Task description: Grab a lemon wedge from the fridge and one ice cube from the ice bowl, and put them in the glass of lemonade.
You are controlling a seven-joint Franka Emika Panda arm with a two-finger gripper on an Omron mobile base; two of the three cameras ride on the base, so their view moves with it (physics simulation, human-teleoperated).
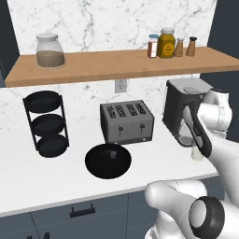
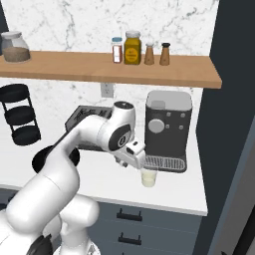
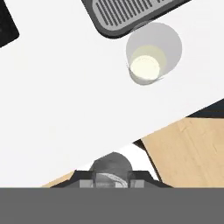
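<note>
White counter point(image 1: 42, 177) runs under everything here, and the big dark coffee machine point(image 2: 168, 124) stands on it near its right end. The glass of lemonade point(image 2: 149, 178) sits on the counter just in front of the coffee machine, close to its ridged drip tray point(image 3: 127, 13), and it stands up straight. It is clear, with pale yellow drink in the bottom. The gripper point(image 2: 138, 162) hangs in front of the coffee machine too, just above the glass and a little to the left of it, and it does not touch the glass. Its two small dark tips are pressed in close, and they pinch a small pale grey lump between them, which looks like the ice cube point(image 3: 111, 168). The ice bowl point(image 1: 108, 160) is wide, round and black, and it lies well to the left of the coffee machine, nearer the front edge of the counter. A grey toaster point(image 1: 127, 122) stands to the left of the coffee machine, by the wall. A black rack point(image 1: 45, 123) with three round trays stands much farther left of the coffee machine. A wooden shelf point(image 1: 116, 65) with jars hangs on the wall above the coffee machine.
</note>
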